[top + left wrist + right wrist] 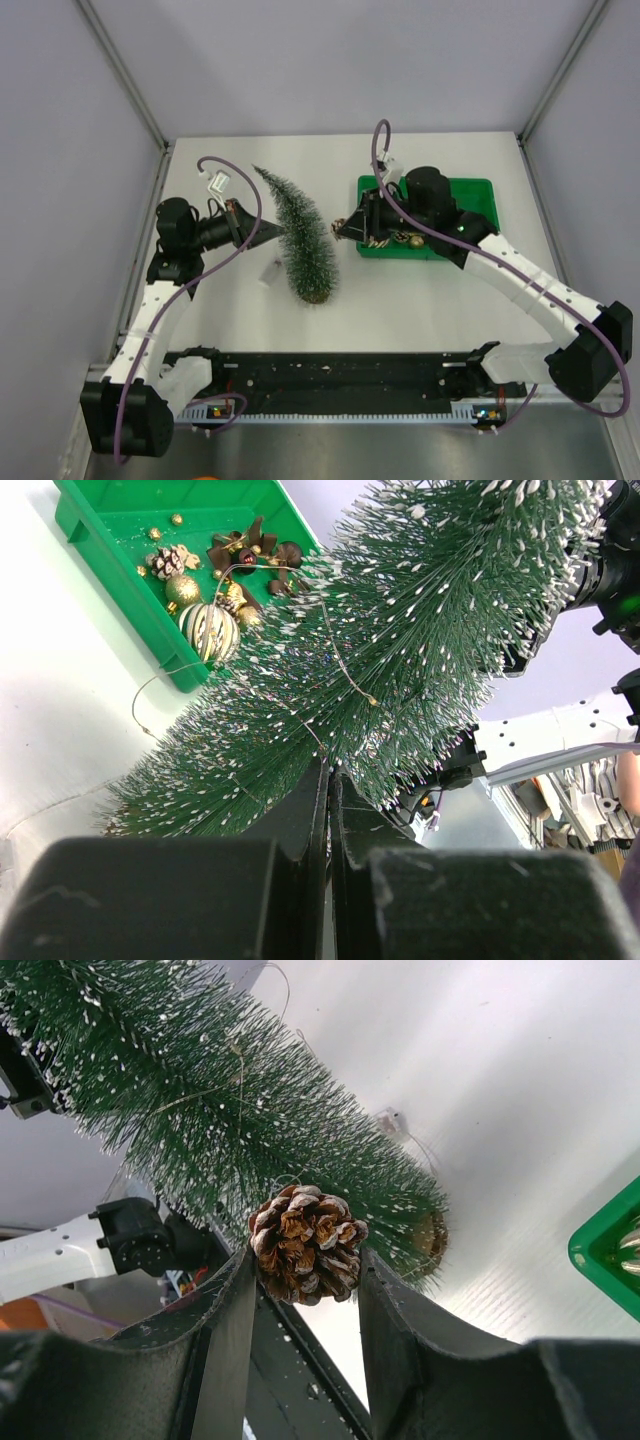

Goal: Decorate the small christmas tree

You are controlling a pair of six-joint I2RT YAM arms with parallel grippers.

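The small christmas tree (305, 235) leans across the middle of the table, its tip toward the far left and its wooden disc base (313, 291) nearer me. A thin light wire (345, 670) runs over its bristles (420, 630). My left gripper (278, 232) is shut, its tips (330, 770) buried in the tree's left side; I cannot tell whether bristles are pinched. My right gripper (343, 228) hovers just right of the tree and is shut on a frosted brown pine cone (305, 1243). The cone sits close to the tree (200, 1110).
A green tray (480, 185) stands right of the tree under the right arm. It holds a striped ball (208, 630), a gold ball (182, 588), another pine cone (172, 558) and brown bows (250, 550). A small white box (268, 272) on the wire lies left of the base.
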